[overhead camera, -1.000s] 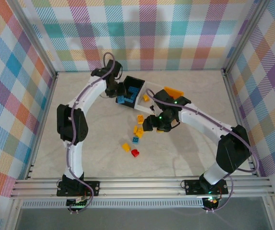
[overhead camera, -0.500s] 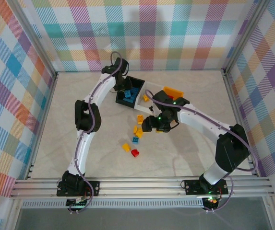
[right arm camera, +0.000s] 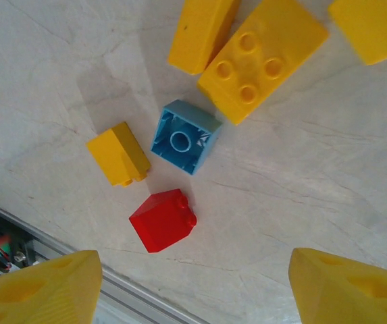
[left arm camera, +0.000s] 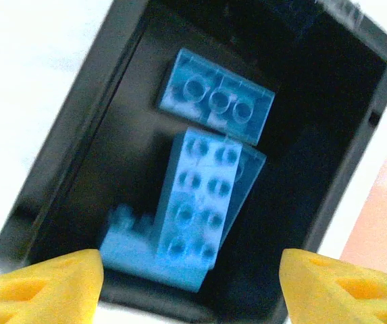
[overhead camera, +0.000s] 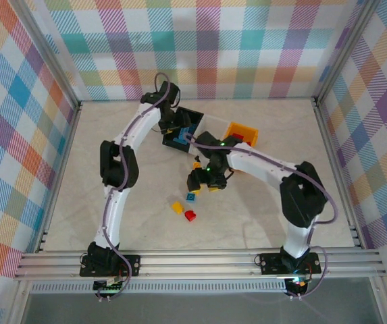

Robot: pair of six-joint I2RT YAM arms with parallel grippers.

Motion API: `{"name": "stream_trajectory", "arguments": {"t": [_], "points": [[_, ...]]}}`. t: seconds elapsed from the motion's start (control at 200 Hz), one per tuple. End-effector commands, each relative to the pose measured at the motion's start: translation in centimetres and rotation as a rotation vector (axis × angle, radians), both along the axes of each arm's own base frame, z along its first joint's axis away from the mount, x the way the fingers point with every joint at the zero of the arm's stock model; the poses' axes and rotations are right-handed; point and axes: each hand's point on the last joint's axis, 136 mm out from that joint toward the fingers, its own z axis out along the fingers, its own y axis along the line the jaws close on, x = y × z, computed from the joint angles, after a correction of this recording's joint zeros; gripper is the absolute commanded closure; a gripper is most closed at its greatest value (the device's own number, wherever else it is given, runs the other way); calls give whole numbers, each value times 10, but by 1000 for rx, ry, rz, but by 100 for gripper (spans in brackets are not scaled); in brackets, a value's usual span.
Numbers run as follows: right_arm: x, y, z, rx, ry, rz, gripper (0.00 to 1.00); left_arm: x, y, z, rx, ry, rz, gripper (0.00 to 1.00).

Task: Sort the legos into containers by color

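The black bin (overhead camera: 186, 121) holds several blue bricks (left arm camera: 203, 202). My left gripper (overhead camera: 174, 126) hangs over it, open, its yellow fingertips (left arm camera: 44, 283) wide apart near the bin's near wall (left arm camera: 65, 155). The yellow-orange bin (overhead camera: 242, 131) stands to the right; my right arm covers the white bin between them. My right gripper (overhead camera: 202, 181) hovers open over loose bricks on the table: a red brick (right arm camera: 163, 221), an upturned blue brick (right arm camera: 185, 136), a small yellow brick (right arm camera: 119, 153) and larger yellow bricks (right arm camera: 261, 57). Nothing lies between the right fingers (right arm camera: 38, 287).
The metal rail (overhead camera: 200, 260) runs along the table's near edge and shows at the corner of the right wrist view (right arm camera: 17, 243). Checked walls close in the left, far and right sides. Bare tabletop (overhead camera: 267, 202) lies right of the bricks.
My left gripper has shifted a little over the black bin. My right gripper has shifted left over the loose bricks, uncovering the yellow-orange bin.
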Motion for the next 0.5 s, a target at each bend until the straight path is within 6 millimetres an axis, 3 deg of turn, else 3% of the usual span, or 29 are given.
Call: {"name": "stream_trajectory", "arguments": {"t": [0.0, 0.255, 0.495], "points": [[-13, 7, -13, -90, 52, -3, 26, -31, 25, 66, 39, -89, 3, 29], [-5, 25, -34, -184, 67, -75, 24, -114, 84, 63, 134, -49, 62, 24], [2, 33, -56, -222, 96, -139, 27, -174, 116, 55, 164, -14, 92, 21]]}}
